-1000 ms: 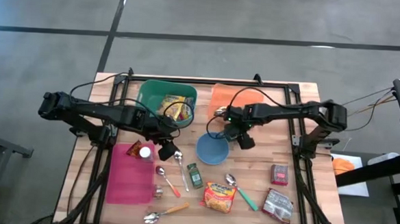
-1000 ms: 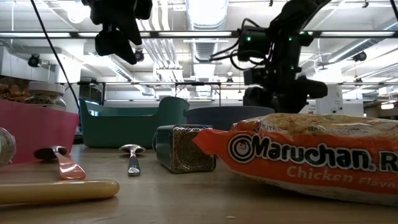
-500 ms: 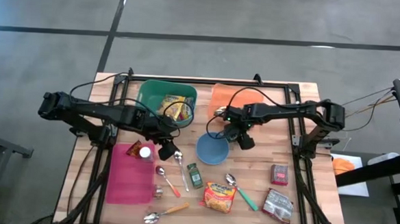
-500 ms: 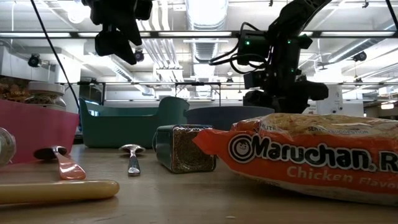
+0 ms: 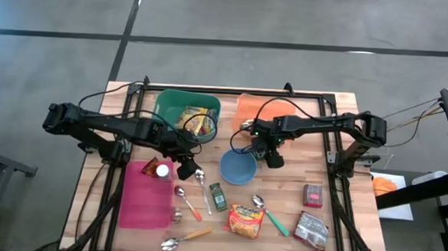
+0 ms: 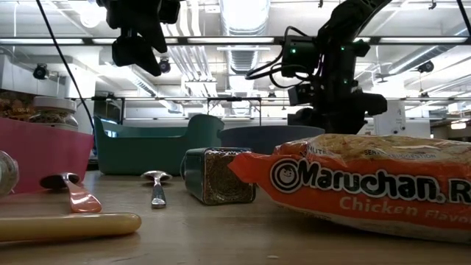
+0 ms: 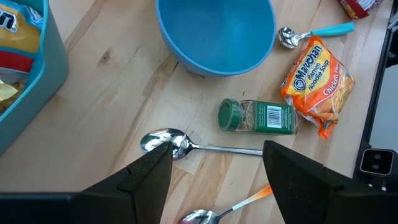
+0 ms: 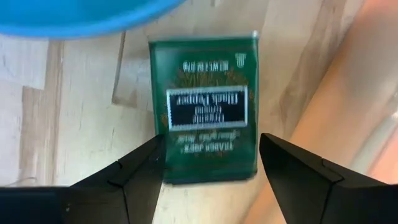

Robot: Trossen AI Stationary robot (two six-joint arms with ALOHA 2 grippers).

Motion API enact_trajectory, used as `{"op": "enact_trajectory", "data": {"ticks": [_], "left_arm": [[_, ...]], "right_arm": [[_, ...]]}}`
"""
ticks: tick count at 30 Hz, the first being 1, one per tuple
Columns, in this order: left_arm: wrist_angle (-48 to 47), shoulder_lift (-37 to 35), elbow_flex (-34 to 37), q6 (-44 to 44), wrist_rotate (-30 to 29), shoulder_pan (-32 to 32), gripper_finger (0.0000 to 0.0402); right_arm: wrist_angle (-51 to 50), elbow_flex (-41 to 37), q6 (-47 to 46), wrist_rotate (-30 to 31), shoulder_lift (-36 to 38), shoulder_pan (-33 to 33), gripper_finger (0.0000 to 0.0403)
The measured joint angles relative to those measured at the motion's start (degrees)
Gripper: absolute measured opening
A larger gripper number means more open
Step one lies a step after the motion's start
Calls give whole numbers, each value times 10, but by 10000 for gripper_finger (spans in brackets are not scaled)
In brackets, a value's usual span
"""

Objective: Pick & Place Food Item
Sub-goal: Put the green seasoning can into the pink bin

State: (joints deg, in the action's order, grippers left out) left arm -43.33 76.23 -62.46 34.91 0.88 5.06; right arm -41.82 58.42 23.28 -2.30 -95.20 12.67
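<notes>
I see right gripper point(image 8: 208, 165) spread open over green tin point(image 8: 208, 106) | tin beside blue bowl point(image 8: 81, 15), lying flat, long axis running away from fingers

Pretty clearly a robotics lab or industrial test space, not anyone's kitchen. The wooden bench point(image 5: 334, 223) sits on a bare grey concrete floor point(image 5: 291, 21) with dark seam lines, and a black metal frame point(image 5: 233, 91) carries the arms. From table height you can see exposed ceiling ducting point(image 6: 243, 15), long strip lights point(image 6: 221, 41) and open racking beyond.
</notes>
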Motion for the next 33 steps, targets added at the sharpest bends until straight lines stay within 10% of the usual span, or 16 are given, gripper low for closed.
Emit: {"op": "enact_trajectory", "data": {"ticks": [19,33], "left_arm": [[-2,0,0,0,2,0,250],[-2,0,0,-2,2,0,250]], "right_arm": [[-34,59,-23,2,1,0,259],[-43,49,-56,-38,1,0,390]]}}
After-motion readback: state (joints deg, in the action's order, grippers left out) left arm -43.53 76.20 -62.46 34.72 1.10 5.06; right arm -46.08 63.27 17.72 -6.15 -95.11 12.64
